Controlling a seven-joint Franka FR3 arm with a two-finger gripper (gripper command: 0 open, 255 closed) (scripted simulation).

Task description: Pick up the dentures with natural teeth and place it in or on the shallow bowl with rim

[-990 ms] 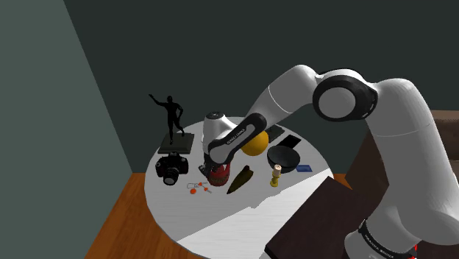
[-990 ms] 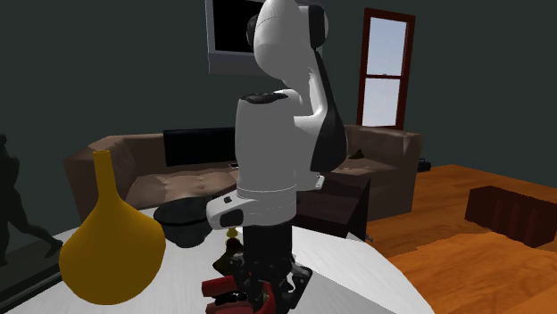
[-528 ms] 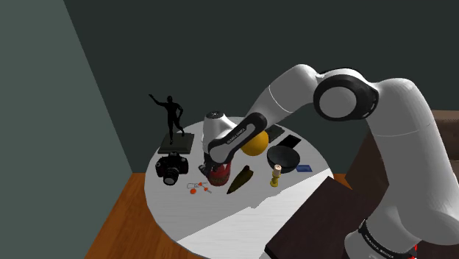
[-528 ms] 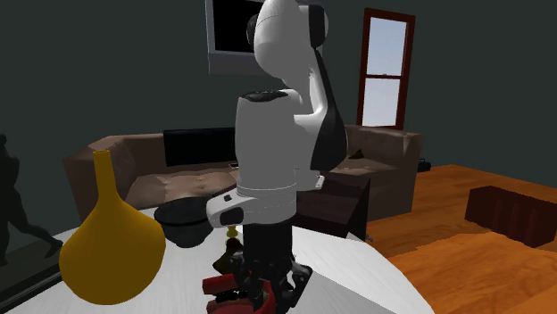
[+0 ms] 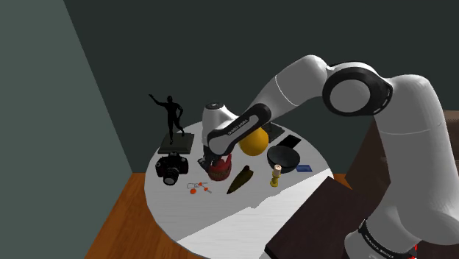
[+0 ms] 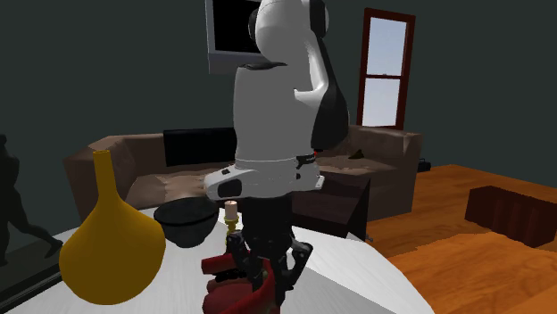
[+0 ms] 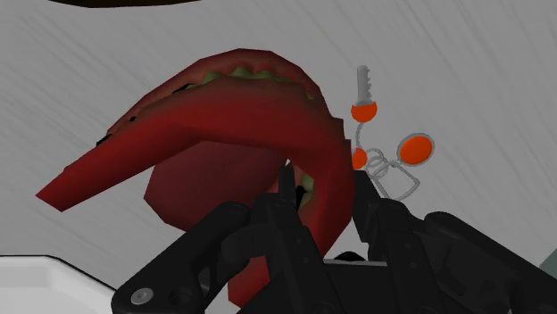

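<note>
Arching away from gripper (image 7: pixel 323 192), dentures (image 7: pixel 234 105), clasped

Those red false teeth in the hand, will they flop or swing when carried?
Probably stiff: the dentures show an unsagging horseshoe arch though the hand clasps just one side. Held off-centre like that, they may tilt. The smooth red surface looks slippery, so they might slip.
</note>
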